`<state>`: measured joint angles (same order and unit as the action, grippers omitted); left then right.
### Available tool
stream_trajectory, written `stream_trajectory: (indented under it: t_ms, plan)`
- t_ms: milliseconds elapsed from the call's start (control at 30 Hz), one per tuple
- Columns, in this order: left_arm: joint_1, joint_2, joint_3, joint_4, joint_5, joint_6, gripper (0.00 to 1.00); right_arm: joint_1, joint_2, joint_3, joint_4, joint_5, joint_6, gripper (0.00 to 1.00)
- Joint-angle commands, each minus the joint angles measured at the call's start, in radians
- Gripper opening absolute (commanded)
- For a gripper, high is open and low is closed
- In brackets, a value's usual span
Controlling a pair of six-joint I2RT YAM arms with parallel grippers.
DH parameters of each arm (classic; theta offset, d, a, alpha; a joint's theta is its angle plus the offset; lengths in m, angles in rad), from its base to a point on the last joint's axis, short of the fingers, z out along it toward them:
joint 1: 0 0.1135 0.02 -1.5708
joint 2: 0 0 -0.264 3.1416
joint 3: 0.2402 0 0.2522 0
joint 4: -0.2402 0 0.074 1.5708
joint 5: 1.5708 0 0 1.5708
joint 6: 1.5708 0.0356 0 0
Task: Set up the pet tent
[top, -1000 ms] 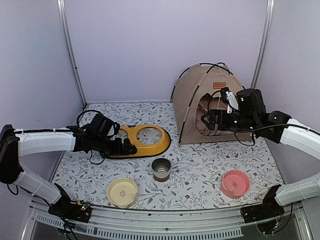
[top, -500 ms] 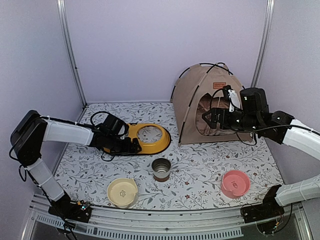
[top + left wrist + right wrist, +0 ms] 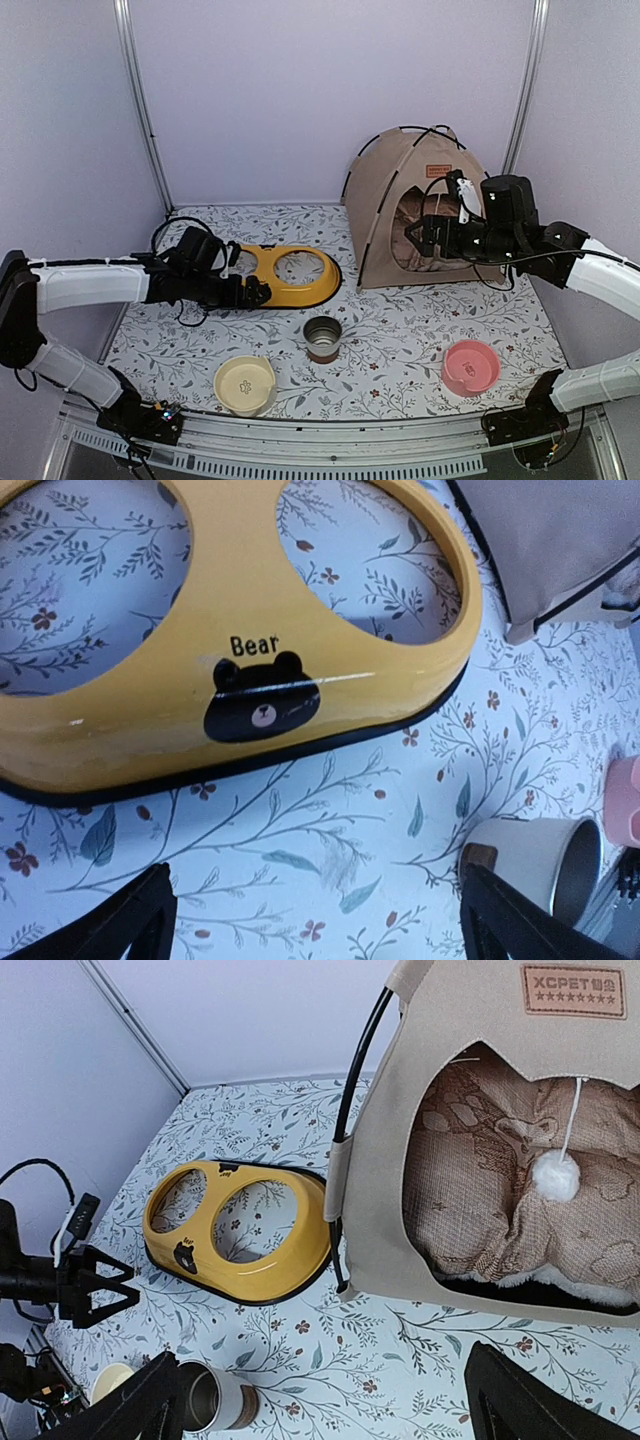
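The pet tent (image 3: pixel 415 205) stands upright at the far right of the flowered worktop (image 3: pixel 420 330), close to the back wall; its thin black poles (image 3: pixel 360 1070) arch over the tan fabric, and the doorway faces the near side. In the right wrist view the brown label patch (image 3: pixel 573 991) sits above the doorway; the white pom-pom (image 3: pixel 556 1175) hangs on its string in the opening, in front of a patterned cushion (image 3: pixel 480 1190) inside.

The right arm (image 3: pixel 600 270) reaches in from the right; the right jaws stand wide open and hold nothing; they hover in front of the doorway, with the tent's lower front edge ahead of the tips and apart from them.

The left arm (image 3: pixel 90 285) stretches along the left side; the left jaws are likewise spread wide and empty, just beside the near rim of a yellow two-hole bowl stand (image 3: pixel 285 277) with a black bear face; the tent is well apart from them, to the right.

A steel cup (image 3: pixel 322 338), a cream bowl (image 3: pixel 245 385) and a pink bowl (image 3: pixel 470 367) sit nearer the front edge.
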<state>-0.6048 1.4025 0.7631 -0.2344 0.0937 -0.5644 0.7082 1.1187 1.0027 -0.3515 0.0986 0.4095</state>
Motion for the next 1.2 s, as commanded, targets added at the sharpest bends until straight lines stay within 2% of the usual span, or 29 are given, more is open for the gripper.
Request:
stream_trajectory:
  t_ms: [0, 167, 267, 600, 700, 867, 1167]
  plan:
    - [-0.013, -0.150, -0.100, -0.141, -0.006, -0.011, 0.99, 0.005, 0.022, 0.015, 0.003, 0.018, -0.009, 0.99]
    - [-0.062, -0.290, -0.201, -0.216, -0.034, -0.104, 0.94, 0.006, 0.029, 0.018, 0.012, 0.025, -0.014, 0.99]
    - [-0.113, -0.352, -0.246, -0.248, -0.040, -0.188, 0.88, 0.005, 0.038, 0.022, 0.014, 0.024, -0.021, 0.99]
    - [-0.352, -0.411, -0.322, -0.365, -0.149, -0.470, 0.79, 0.005, 0.046, 0.009, 0.013, 0.032, -0.030, 0.99]
    - [-0.384, -0.412, -0.344, -0.360, -0.149, -0.506, 0.70, 0.006, 0.044, 0.005, 0.014, 0.037, -0.030, 0.99]
    - [-0.406, -0.359, -0.351, -0.312, -0.126, -0.496, 0.41, 0.006, 0.044, 0.003, 0.017, 0.042, -0.031, 0.99]
    - [-0.428, -0.237, -0.318, -0.273, -0.129, -0.468, 0.19, 0.005, 0.032, -0.012, 0.018, 0.064, -0.036, 0.99]
